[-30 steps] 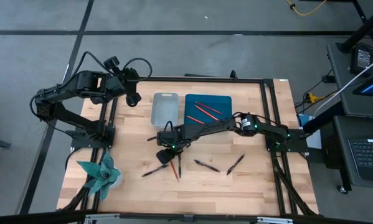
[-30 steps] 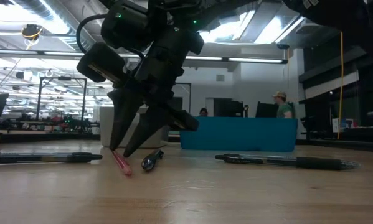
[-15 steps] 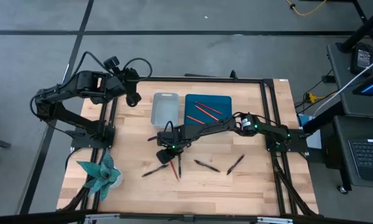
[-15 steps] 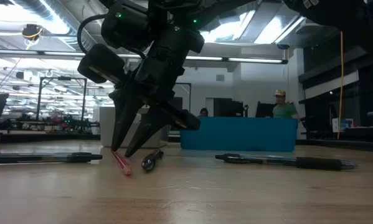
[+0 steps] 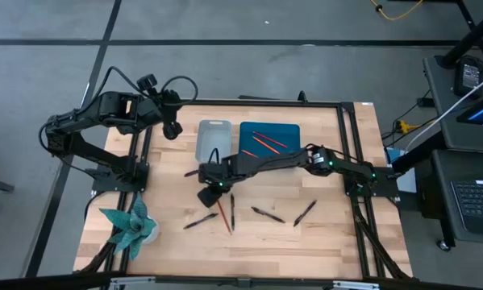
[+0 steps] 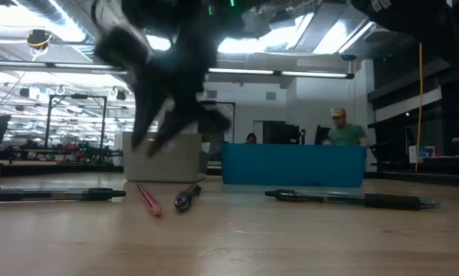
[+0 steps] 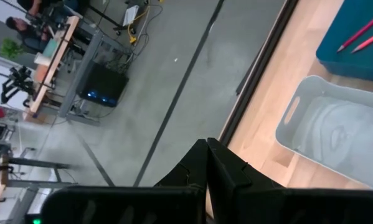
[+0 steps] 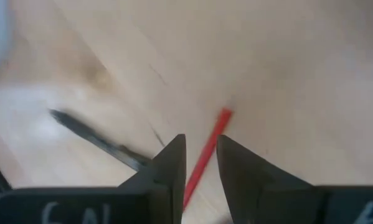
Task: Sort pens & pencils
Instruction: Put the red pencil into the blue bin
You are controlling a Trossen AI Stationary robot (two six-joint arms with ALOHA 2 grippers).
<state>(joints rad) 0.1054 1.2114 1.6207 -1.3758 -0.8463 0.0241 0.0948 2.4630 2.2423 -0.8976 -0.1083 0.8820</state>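
Note:
A red pencil [image 5: 222, 217] lies flat on the wooden table among several black pens, such as one [image 5: 231, 211] right beside it and one [image 5: 199, 220] to its left. My right gripper [image 5: 206, 196] hovers just above and to the far left of the pencil, blurred in the low view [image 6: 149, 138]. It is open by a narrow gap with nothing in it. In the right wrist view [image 8: 200, 155] the pencil [image 8: 211, 140] shows through that gap, lying on the wood below. My left gripper [image 7: 206, 144] is shut, raised over the table's far left corner [image 5: 171, 129].
A pale grey bin [image 5: 213, 138] and a blue tray [image 5: 269, 149] holding three red pencils stand side by side at the table's far middle. Two more black pens [image 5: 268, 214] [image 5: 304, 213] lie right of centre. A teal paper plant [image 5: 132, 229] sits at the near left corner. A person [image 6: 340, 126] stands in the room behind.
My right gripper has risen off the table from beside the red pencil's far end and tipped a little, its finger gap unchanged. The red pencil and the pens lie where they were.

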